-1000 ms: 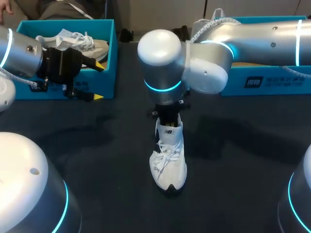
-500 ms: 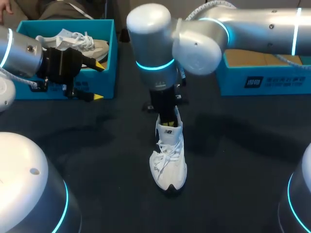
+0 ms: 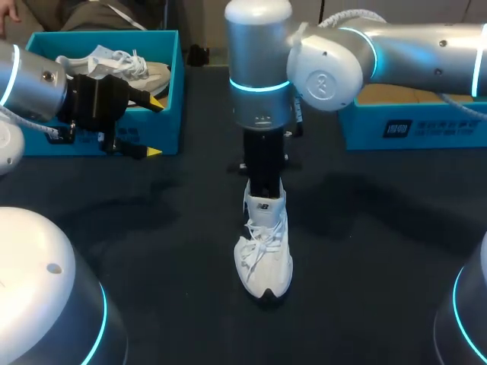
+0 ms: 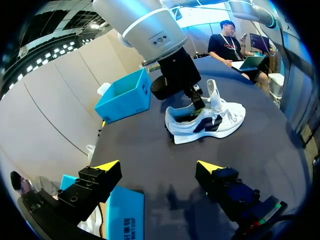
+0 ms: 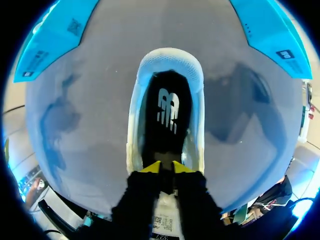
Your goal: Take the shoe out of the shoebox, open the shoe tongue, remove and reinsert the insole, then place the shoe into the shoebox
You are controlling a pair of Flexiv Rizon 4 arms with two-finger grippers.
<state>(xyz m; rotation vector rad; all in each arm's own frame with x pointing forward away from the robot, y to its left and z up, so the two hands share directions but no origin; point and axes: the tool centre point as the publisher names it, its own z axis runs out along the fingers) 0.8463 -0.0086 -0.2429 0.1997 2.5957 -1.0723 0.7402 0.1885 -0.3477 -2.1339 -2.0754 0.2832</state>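
Right claw (image 5: 166, 168) at shoe (image 3: 264, 258) mouth, insole (image 5: 167, 110) wrist-view only

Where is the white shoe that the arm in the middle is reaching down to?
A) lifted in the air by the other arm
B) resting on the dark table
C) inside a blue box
B: the white shoe sits sole-down on the table, with the right gripper at its opening.

- My head camera sits high up behind the robot and looks down on the table (image 3: 152, 251) from far off.
- My left wrist camera looks out past the left gripper (image 4: 159, 166) at the shoe (image 4: 210, 120), well ahead of it.
- My right wrist camera looks straight down into the shoe, right under the right gripper (image 5: 166, 167).
- All three views show the shoe.
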